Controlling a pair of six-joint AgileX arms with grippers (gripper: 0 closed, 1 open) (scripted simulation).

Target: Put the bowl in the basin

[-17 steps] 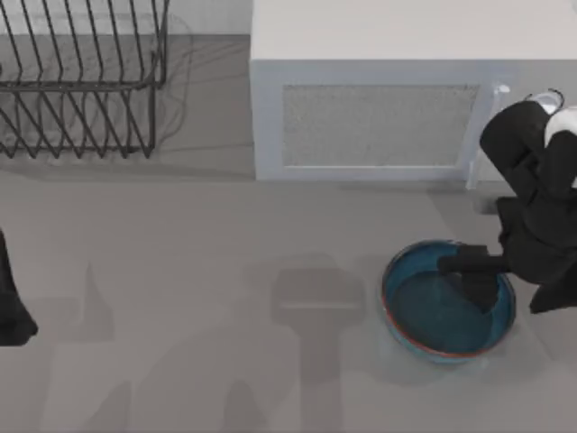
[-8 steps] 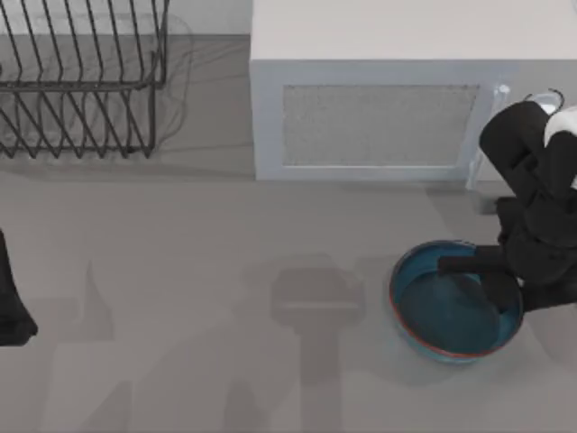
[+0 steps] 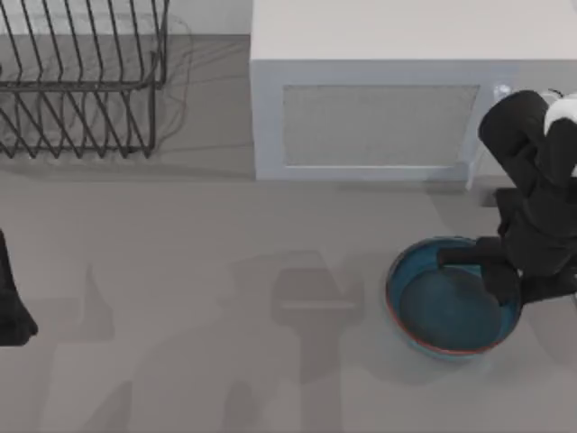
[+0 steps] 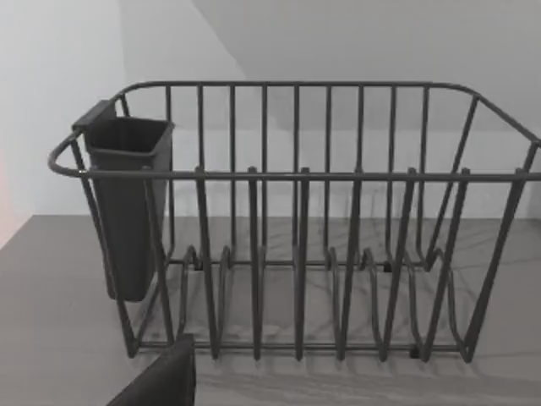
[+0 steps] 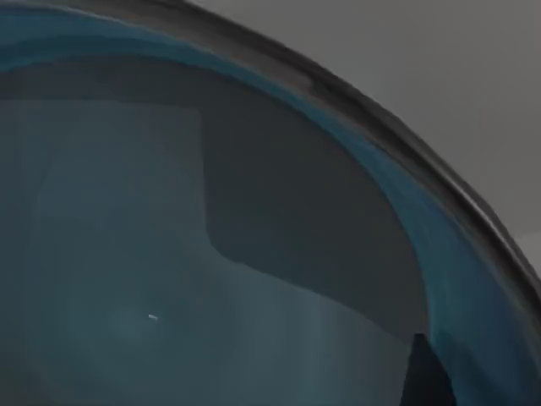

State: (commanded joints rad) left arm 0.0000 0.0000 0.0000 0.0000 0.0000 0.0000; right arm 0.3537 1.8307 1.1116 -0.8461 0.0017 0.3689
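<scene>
Bowl: the blue bowl (image 3: pixel 451 302) with its reddish-brown rim sits on the grey table (image 3: pixel 180 298) near the right edge, toward the front, just in front of the microwave's right end.
Right gripper: the right gripper (image 3: pixel 478 271) reaches in from the table's right edge and sits over the bowl's far right rim, one dark finger lying across the rim toward the bowl's inside, the other running down along the right side.
Right grip: it looks pinched onto the bowl's rim, though the arm's dark bulk covers the contact, so this is probably rather than surely so.
Right wrist view: the bowl's glossy blue inside (image 5: pixel 169 254) and its curved rim against the grey table, seen from very close.
Microwave: the white microwave (image 3: pixel 388 99) stands along the table's back edge, right of centre, door shut.
Dish rack: a dark wire dish rack (image 3: pixel 81 81) stands at the back left corner; in the left wrist view (image 4: pixel 296 220) it carries a dark cup holder (image 4: pixel 127 203) on one end.
Left arm: parked at the table's left edge (image 3: pixel 11 302); whether its claw is spread or closed I cannot tell.
</scene>
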